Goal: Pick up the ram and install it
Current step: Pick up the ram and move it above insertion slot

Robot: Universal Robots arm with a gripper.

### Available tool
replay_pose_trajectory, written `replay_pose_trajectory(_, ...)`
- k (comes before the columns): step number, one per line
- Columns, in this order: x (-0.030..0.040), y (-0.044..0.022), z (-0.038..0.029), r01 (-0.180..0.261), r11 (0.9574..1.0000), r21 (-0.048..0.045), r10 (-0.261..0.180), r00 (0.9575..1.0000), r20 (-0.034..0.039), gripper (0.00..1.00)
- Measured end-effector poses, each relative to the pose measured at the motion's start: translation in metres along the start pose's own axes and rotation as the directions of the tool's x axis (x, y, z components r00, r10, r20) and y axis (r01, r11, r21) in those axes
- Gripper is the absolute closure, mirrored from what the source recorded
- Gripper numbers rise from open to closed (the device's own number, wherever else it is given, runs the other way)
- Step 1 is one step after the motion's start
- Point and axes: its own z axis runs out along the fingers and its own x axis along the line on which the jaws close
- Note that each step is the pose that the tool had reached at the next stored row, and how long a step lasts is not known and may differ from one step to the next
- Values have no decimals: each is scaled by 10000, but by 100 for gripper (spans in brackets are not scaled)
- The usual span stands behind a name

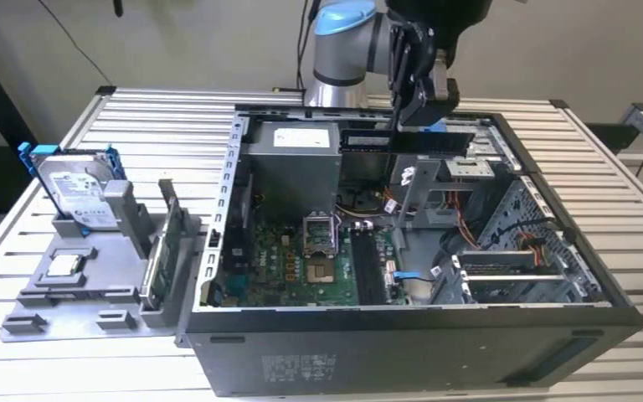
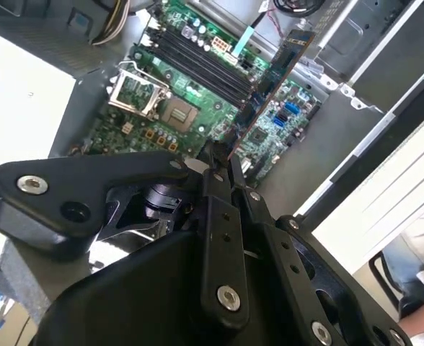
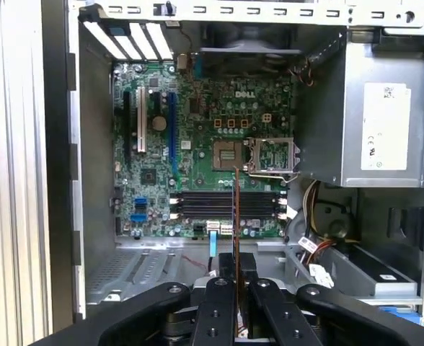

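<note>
The ram [image 1: 408, 140] is a long, thin dark stick held level above the back of the open computer case [image 1: 411, 322], with my gripper [image 1: 420, 115] shut on its upper edge. In the second wrist view the ram [image 2: 270, 83] slants out from between the fingers [image 2: 219, 176] over the green motherboard [image 2: 219, 101]. In the first wrist view the ram [image 3: 235, 216] appears edge-on as a thin line rising from the gripper [image 3: 235, 268]. It hangs well above the dark memory slots [image 3: 226, 205], which lie beside the processor socket [image 3: 230, 153].
A silver power supply [image 1: 294, 163] stands in the case's back corner, and drive cages with orange cables [image 1: 501, 260] fill the exterior view's right. Outside the case, a hard drive in a blue frame [image 1: 76, 188] and an upright green card [image 1: 156, 251] sit on a grey fixture [image 1: 76, 293].
</note>
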Motion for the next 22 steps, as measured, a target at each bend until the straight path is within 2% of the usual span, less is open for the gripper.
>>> replay_pose_trajectory(13, -298, 10, 20, 0, 10000, 0, 0, 10000, 7, 86)
replay_pose_trajectory(22, -464, 13, 31, 0, 10000, 0, 0, 10000, 19, 86)
